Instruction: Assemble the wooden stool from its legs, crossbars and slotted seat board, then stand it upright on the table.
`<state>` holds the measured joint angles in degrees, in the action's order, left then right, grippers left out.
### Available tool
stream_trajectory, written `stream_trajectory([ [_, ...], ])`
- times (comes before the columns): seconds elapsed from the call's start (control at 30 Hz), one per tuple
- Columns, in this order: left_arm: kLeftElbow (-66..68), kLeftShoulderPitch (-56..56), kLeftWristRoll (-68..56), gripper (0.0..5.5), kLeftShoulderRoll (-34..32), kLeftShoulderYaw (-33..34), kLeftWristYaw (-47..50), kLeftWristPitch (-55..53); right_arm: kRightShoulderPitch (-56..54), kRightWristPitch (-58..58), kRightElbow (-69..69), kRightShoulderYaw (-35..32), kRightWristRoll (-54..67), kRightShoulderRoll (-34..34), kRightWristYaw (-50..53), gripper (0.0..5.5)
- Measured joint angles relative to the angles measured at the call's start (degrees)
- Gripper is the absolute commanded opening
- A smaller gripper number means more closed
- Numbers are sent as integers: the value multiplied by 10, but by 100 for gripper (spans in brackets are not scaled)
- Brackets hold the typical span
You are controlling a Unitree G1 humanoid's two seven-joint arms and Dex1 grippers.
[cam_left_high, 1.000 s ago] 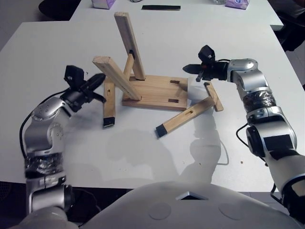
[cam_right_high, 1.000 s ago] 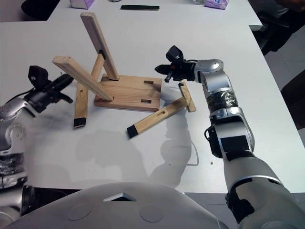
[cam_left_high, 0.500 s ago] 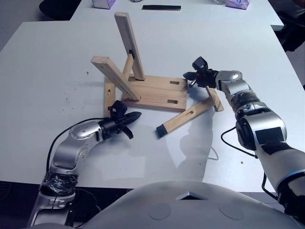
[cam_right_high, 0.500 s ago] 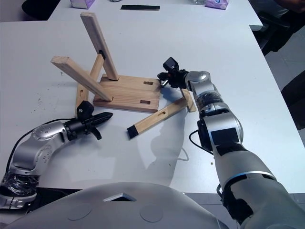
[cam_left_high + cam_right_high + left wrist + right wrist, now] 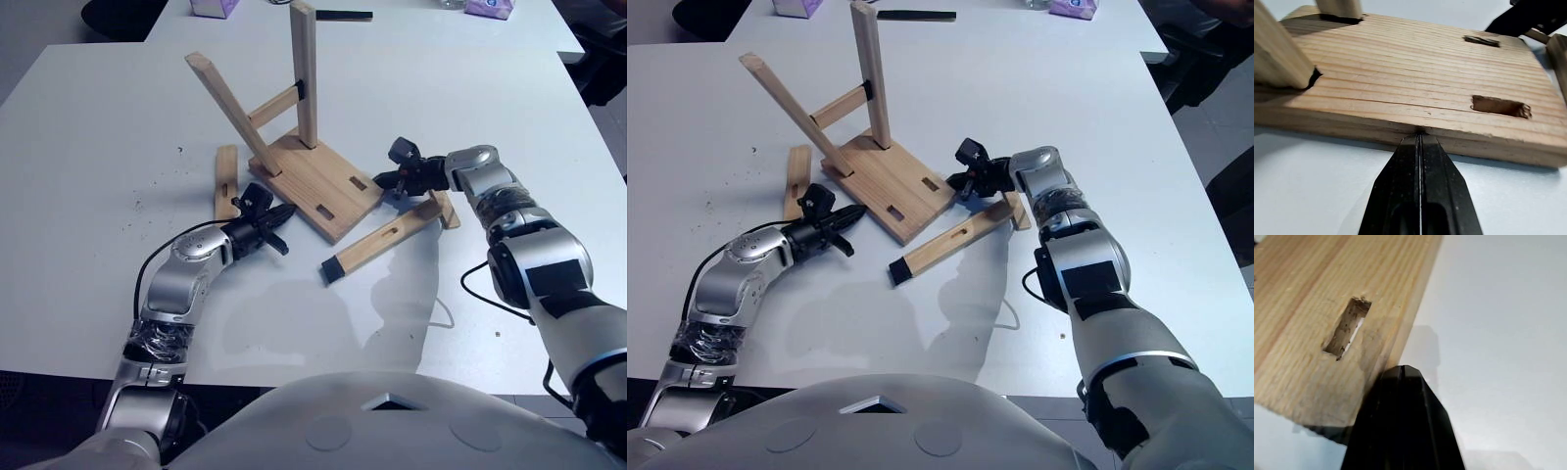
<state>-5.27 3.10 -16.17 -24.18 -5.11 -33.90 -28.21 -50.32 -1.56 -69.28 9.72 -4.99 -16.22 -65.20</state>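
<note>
The slotted seat board [image 5: 312, 182] lies flat on the white table, turned at an angle. Two legs stand in it: one upright [image 5: 304, 69], one leaning left [image 5: 227, 106], with a crossbar [image 5: 274, 101] between them. My left gripper [image 5: 281, 216] is shut, its tip touching the board's near edge [image 5: 1400, 122]. At the board's right corner my right gripper [image 5: 384, 182] is also shut, pressed against the edge beside a slot [image 5: 1347, 325]. A loose leg with a black foot [image 5: 377, 245] lies in front of the board. Another leg [image 5: 226, 181] lies left, and a short crossbar [image 5: 443, 208] lies right.
Two tissue boxes [image 5: 213, 8] [image 5: 487, 8] and a black strip [image 5: 333, 15] sit at the table's far edge. Small dark crumbs [image 5: 147, 201] dot the left side. The near half of the table [image 5: 294, 323] is bare.
The seat board with its two legs has swung round on the table. My left gripper has moved up to the board's near edge. My right gripper has followed the board's corner slightly nearer.
</note>
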Motion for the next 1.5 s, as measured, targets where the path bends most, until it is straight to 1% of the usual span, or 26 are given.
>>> stream_trajectory([
  [0.13,9,3,3,0,5,3,3,5,30,-31,60,-7,8,-8,-34,2],
  [0.2,12,4,4,0,7,4,4,6,50,-49,112,-7,21,-14,-54,2],
  [0.3,20,6,12,0,10,7,7,16,96,-91,207,4,27,-23,-82,2],
  [0.43,33,10,17,0,12,14,15,26,138,-141,299,21,31,-26,-102,2],
  [0.57,49,21,21,0,15,15,16,33,159,-178,348,35,43,-29,-111,2],
  [0.9,81,38,27,0,23,16,16,54,181,-214,392,38,58,-29,-102,2],
  [1.0,68,23,23,0,25,25,16,51,183,-215,394,27,69,-33,-83,2],
  [1.1,40,4,5,0,32,37,18,39,184,-225,443,-10,107,-43,-67,2],
  [1.17,19,-5,-1,0,28,67,32,33,193,-228,481,-30,119,-65,-57,2],
  [1.23,-22,-21,-13,0,18,121,59,22,229,-229,536,-75,136,-99,-22,2],
  [1.27,-36,-25,-17,0,17,135,69,17,239,-227,550,-90,137,-107,-1,2],
  [1.33,-67,-31,-23,0,24,154,93,14,263,-212,578,-122,132,-109,71,30],
  [1.37,-85,-29,-24,0,36,164,117,13,280,-203,591,-139,116,-104,134,44],
  [1.43,-105,-20,-28,0,60,171,156,10,314,-200,615,-160,105,-85,213,76],
  [1.5,-126,4,-33,0,97,181,205,2,387,-210,673,-170,104,-44,288,103],
])
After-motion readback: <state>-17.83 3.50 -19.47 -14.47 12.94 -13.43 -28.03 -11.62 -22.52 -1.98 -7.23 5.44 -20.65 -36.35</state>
